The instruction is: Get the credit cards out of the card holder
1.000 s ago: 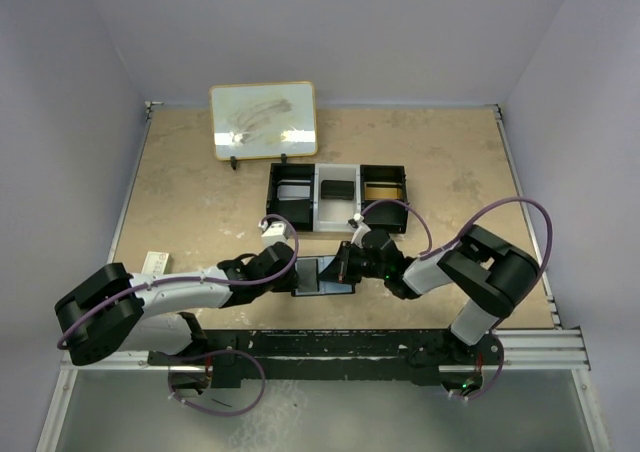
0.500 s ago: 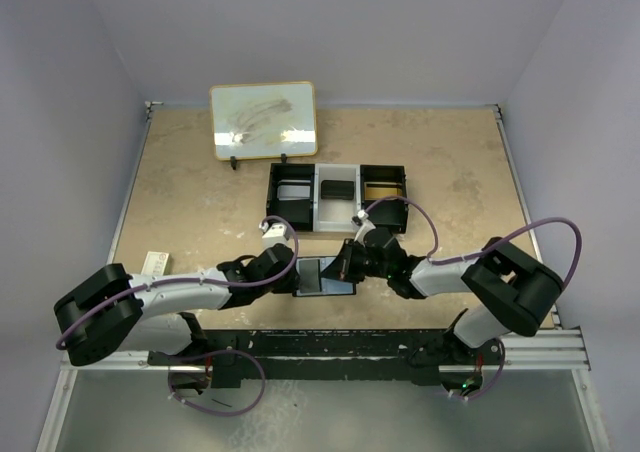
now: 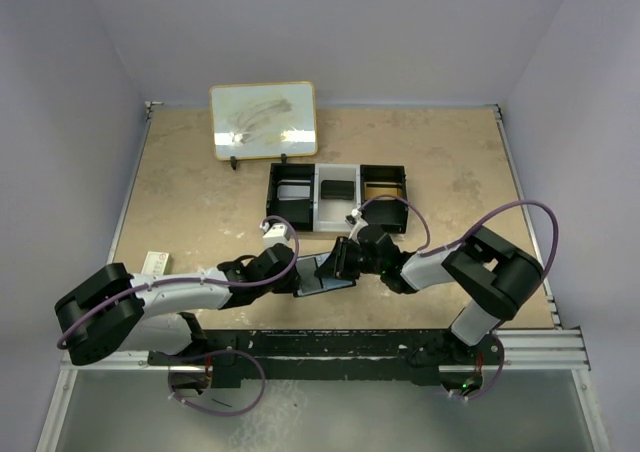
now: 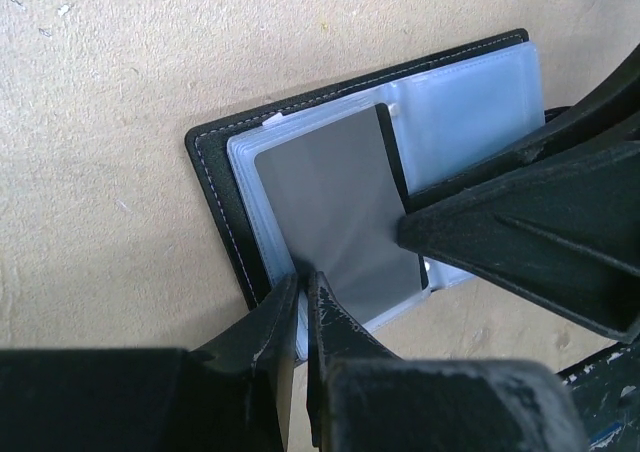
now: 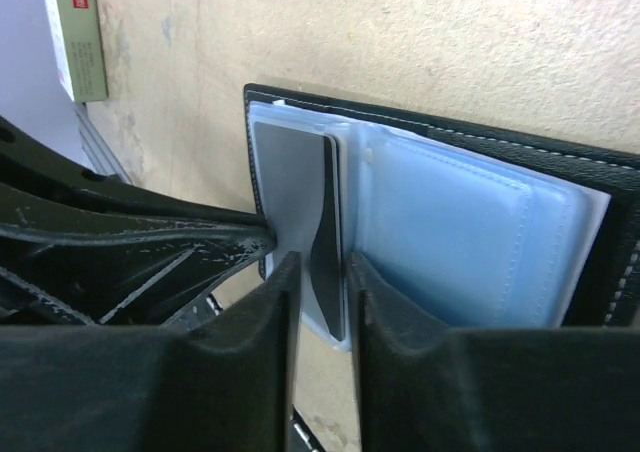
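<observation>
1. Top view: card holder point(image 3: 322, 275) lies open on the desk point(image 3: 200, 202), just near of the tray point(image 3: 300, 167), between the two arms.
   - The left gripper point(image 3: 297, 281) is at its left end and the right gripper point(image 3: 341, 261) at its right end.
   - Change over the last second: the holder lay flat and square; now it sits skewed, and its right side looks lifted.
   - The right elbow, swung out to the right half a second ago, has drawn back in; the left arm has not moved.

2. Left wrist view: grey card point(image 4: 335, 207) shows slid partway out of a clear sleeve on the holder's left half; the blue-grey sleeves of the other half point(image 4: 470, 107) look empty.
   - The left gripper's fingers are closed together, tips on the near edge of the sleeve stack.
   - Cannot tell whether a leaf is pinched between them or they only press down.

3. Right wrist view: right gripper point(image 5: 325, 267) stands slightly parted, a gap at the fingers, with the card's free edge standing between them and bowed.
   - It does not look clamped.
   - Small box point(image 5: 75, 32) lies well off on the desk, not involved.

4. Reading: the right gripper is closing on the card's free edge.
   - The card is started but not yet out; the holder shifted with the pull.
   - Probably taking a fresh, deeper grip while the left holds the holder down.
</observation>
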